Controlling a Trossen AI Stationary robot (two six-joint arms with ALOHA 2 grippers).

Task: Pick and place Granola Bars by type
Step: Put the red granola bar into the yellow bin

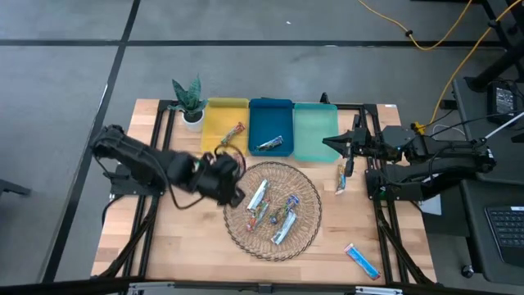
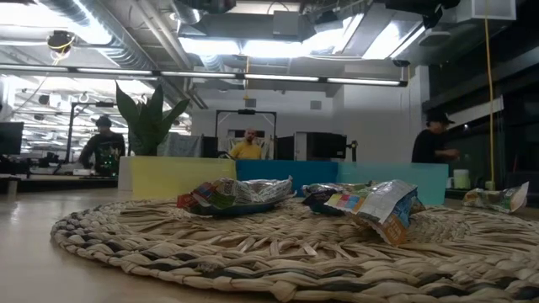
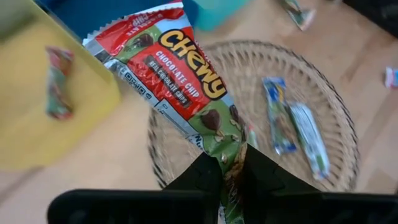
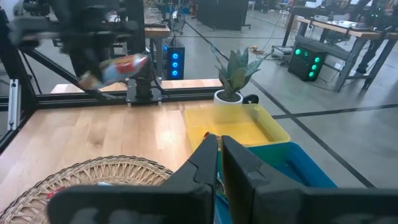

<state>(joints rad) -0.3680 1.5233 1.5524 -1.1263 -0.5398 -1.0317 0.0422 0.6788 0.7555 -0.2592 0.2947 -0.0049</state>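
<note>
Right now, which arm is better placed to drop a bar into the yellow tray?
Left. The left gripper already holds a red Chewy bar beside the yellow tray; the right gripper sits across at the teal tray.

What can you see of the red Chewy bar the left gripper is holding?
The red Chewy bar has a shiny red wrapper with yellow lettering, "chocolate chip" text, a barcode strip and a green end. The left gripper is shut on that green end, so the bar sticks out beyond the fingers, off the table. It hangs near the wicker basket's rim beside the yellow tray. Only the fingers touch it.
</note>
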